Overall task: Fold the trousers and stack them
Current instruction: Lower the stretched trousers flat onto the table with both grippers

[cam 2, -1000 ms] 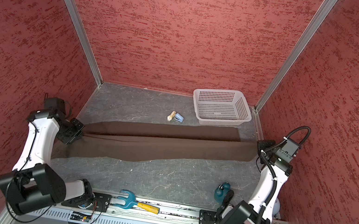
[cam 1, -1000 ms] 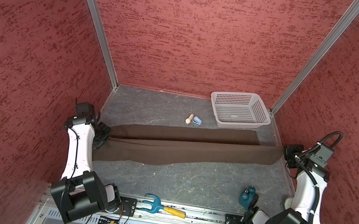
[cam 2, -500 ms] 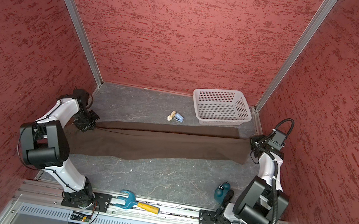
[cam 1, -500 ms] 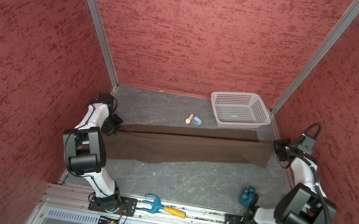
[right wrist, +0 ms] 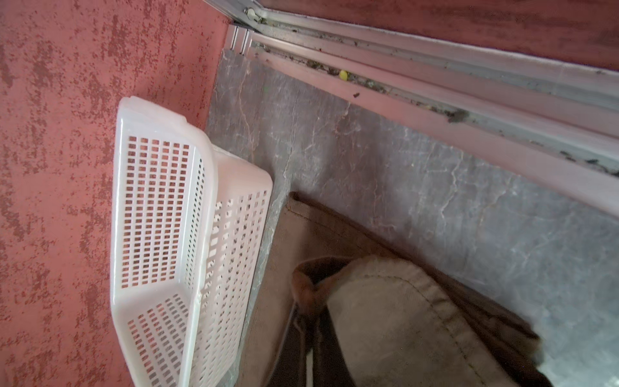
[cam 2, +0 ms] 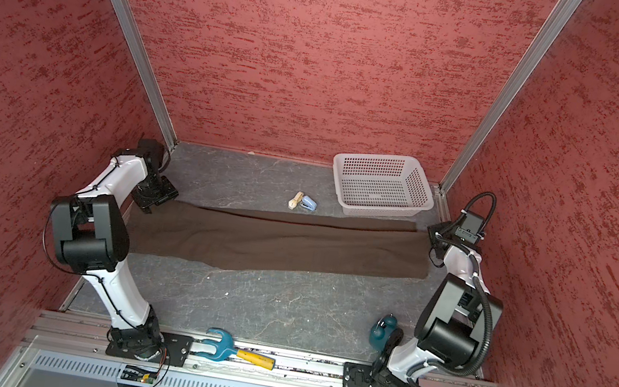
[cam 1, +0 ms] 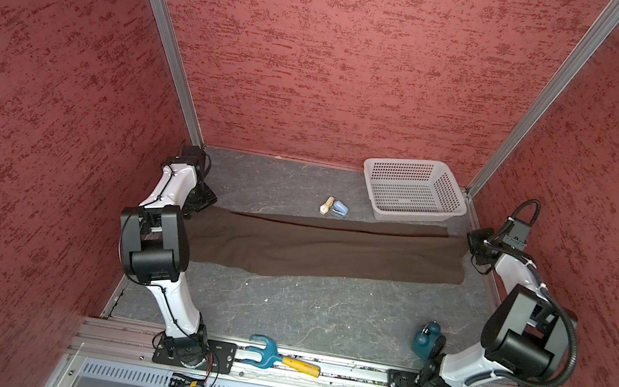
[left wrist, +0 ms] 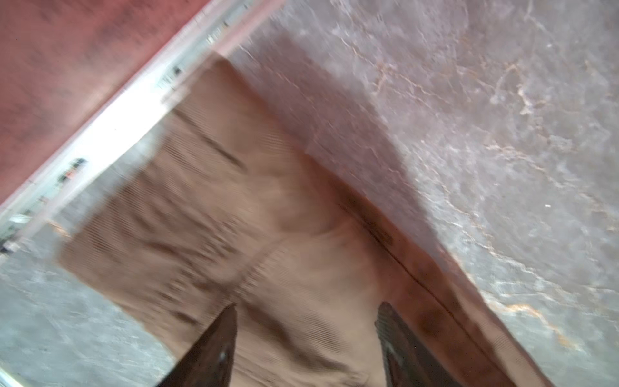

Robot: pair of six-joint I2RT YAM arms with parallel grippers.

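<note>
Left gripper [left wrist: 306, 310] gapes above the waist of the trousers [cam 1: 324, 247]; right gripper [cam 1: 474, 251] clenches the cuffs. Set them flat before you release

Both top views look steeply down from high, opposite the white perforated plastic basket [cam 1: 415, 218] [cam 2: 380, 213], covering the whole floor. Left wrist view: close over the dark brown cloth trousers [left wrist: 268, 234], at the end far from the basket. Right wrist view: close at the end beside the basket [right wrist: 157, 207]. Trousers appear in all.
</note>
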